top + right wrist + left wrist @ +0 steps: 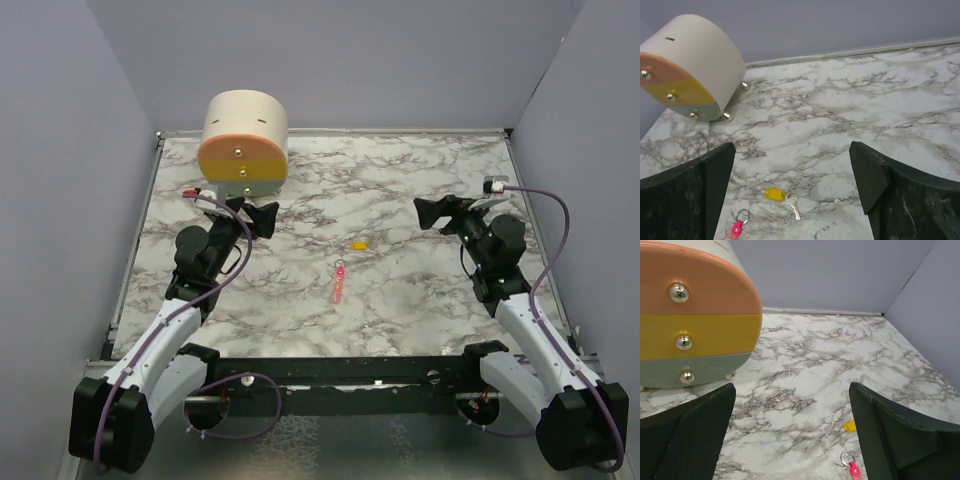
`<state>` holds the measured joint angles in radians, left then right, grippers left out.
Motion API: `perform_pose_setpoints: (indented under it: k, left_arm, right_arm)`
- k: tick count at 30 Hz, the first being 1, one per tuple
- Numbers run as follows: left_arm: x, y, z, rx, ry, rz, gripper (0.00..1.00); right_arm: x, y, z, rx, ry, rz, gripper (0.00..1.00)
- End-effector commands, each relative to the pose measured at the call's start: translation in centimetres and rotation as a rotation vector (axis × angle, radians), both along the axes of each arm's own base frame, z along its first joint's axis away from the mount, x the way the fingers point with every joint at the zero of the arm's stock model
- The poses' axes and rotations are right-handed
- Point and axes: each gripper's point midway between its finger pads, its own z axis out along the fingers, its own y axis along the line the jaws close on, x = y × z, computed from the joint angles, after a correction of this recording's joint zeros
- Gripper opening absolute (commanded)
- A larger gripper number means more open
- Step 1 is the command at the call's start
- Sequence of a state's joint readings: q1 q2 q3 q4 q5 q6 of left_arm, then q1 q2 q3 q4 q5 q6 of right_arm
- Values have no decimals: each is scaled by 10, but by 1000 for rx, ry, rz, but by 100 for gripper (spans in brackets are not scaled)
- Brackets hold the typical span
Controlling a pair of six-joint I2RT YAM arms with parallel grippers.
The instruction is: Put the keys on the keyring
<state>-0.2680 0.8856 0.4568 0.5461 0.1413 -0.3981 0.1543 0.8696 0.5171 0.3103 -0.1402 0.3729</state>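
Both arms moving above the counter (420,300), nothing held. Left jaws: spread wide, empty. Right jaws: spread wide, empty.

The keys (359,244) lie flat on the marble near the middle of the counter, between the two arms. The right wrist view shows a yellow oblong tag (774,194) with a small silver key (794,206) at its end, touching or very nearly so. The keyring (340,284) lies just nearer the arm bases, apart from the keys, with its metal ring (847,457) at the end toward them. A cream cylinder with coloured drawers (243,145) stands at the far left, well apart.

Handling, judged:
- The keys look very light, stiff and thin. Lying flat on smooth marble, they would likely skid if nudged. Best hold: across the tag's short sides, coming straight down.
- The pink strap looks soft and floppy, the ring rigid but tiny. Gripping the strap right beside the ring should steady the opening.
- Whether the ring has a split or a clasp is too small to tell.
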Motion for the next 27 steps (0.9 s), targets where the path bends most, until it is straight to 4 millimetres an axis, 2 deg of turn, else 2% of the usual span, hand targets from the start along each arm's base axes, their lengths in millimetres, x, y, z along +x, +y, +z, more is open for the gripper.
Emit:
perform_pose_setpoints:
  k: [1,5,9,15,18,21,27]
  left_arm:
    - [-6,0,0,-17,3,-1,99]
    - [-14,1,5,-60,-5,-9,99]
    - [-17,2,7,-88,2,0,99]
    - [-16,7,-10,-144,69,38,99]
    - [-15,-6,-24,-115,124,-31,99]
    - [-17,-22,-46,-82,193,-110,99]
    - [-32,-54,-83,0,276,-155,92]
  right_arm:
    - [-10,22,-11,-1,49,140,100]
    - [-21,34,-7,4,1,220,100]
    - [-26,36,-11,-7,5,240,100]
    - [-24,28,-31,-43,100,195,100]
    - [-24,27,-49,-43,164,189,98]
    - [-22,36,-68,-44,238,243,92]
    - [-18,45,-97,-30,339,293,83]
